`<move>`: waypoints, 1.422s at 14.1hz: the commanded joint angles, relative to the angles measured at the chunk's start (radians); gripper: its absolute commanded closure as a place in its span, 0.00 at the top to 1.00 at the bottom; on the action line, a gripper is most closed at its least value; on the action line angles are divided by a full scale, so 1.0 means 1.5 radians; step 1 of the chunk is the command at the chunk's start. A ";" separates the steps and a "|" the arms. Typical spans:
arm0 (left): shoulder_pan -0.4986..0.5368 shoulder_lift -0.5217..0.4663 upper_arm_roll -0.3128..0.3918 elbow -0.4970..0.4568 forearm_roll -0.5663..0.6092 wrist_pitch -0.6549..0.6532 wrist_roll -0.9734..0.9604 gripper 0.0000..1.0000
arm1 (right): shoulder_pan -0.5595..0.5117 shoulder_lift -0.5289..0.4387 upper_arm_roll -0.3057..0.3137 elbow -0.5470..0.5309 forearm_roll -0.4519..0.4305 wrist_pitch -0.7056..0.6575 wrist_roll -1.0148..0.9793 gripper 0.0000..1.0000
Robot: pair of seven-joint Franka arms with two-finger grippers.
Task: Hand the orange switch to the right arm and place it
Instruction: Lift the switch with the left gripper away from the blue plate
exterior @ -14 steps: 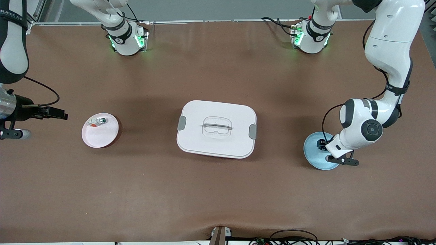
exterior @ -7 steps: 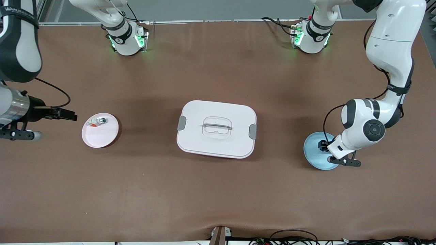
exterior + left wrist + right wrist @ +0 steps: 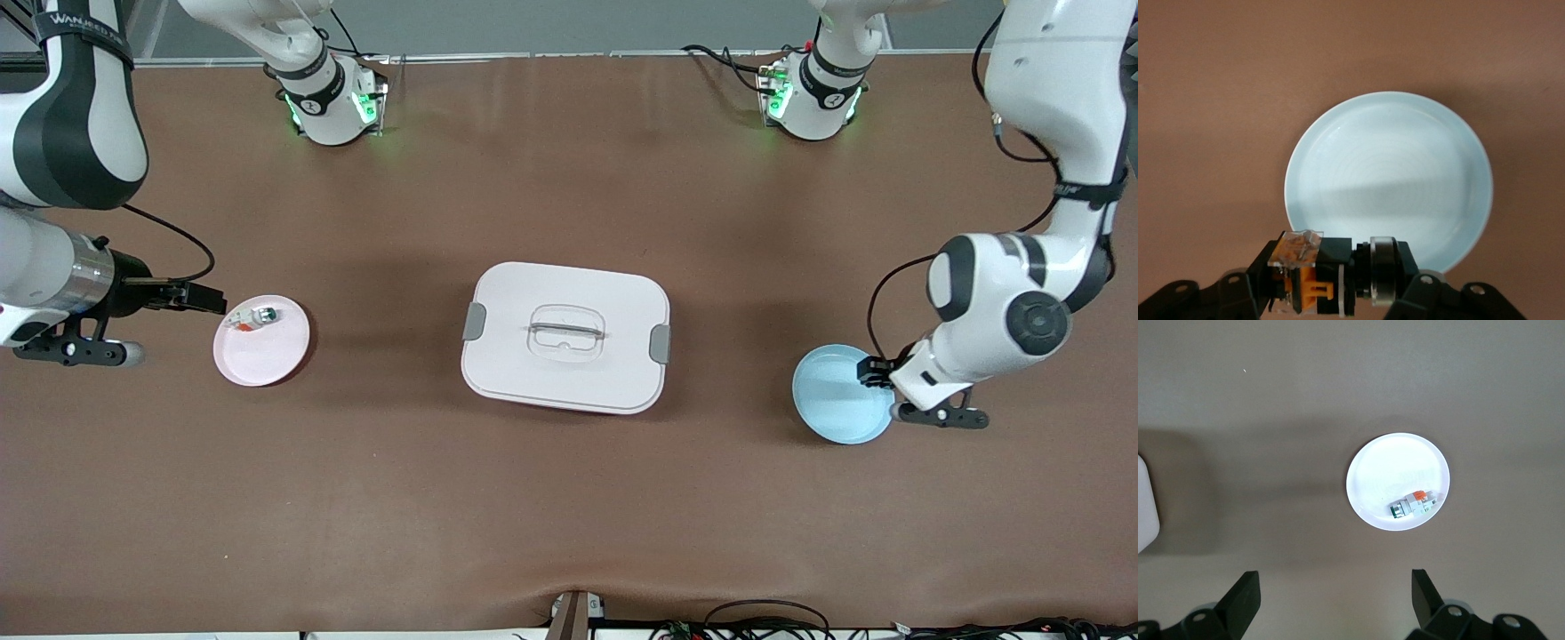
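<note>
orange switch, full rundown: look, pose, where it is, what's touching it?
The orange switch is a small black blocky part with orange inserts, a clear tab with orange showing through on top, and a round ringed end. It lies sideways, clamped between the fingers of the left gripper, lifted off the table over the edge of the empty light blue plate. Only the fingers touch it. In the front view the wrist mostly hides it.

A: The worktop [image 3: 569,498] looks covered in a matt brown sheet, smooth, faintly rippled near its edge.

B: And the blue plate [image 3: 1388,180]?

A: Glossy, like glazed ceramic. The pink plate [image 3: 262,351] looks smooth too. The white box [image 3: 565,336] looks like matt plastic with grey clips.

B: The orange switch [image 3: 1335,273]?

A: Black and orange plastic, clear cap, shiny metal-looking ring.
</note>
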 commanded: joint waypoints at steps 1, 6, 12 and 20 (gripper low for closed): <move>0.010 -0.066 -0.001 0.014 -0.029 -0.078 -0.034 0.34 | -0.022 -0.003 -0.002 0.005 0.002 -0.005 -0.014 1.00; 0.009 -0.085 -0.003 0.150 -0.054 -0.290 -0.128 0.36 | -0.031 -0.001 0.001 0.003 0.003 -0.004 -0.042 1.00; 0.004 -0.107 -0.036 0.206 -0.134 -0.359 -0.271 0.36 | -0.026 -0.002 0.001 0.004 0.005 -0.005 -0.039 1.00; 0.002 -0.107 -0.108 0.254 -0.225 -0.354 -0.485 0.36 | -0.010 -0.011 0.001 0.046 -0.003 -0.085 -0.031 1.00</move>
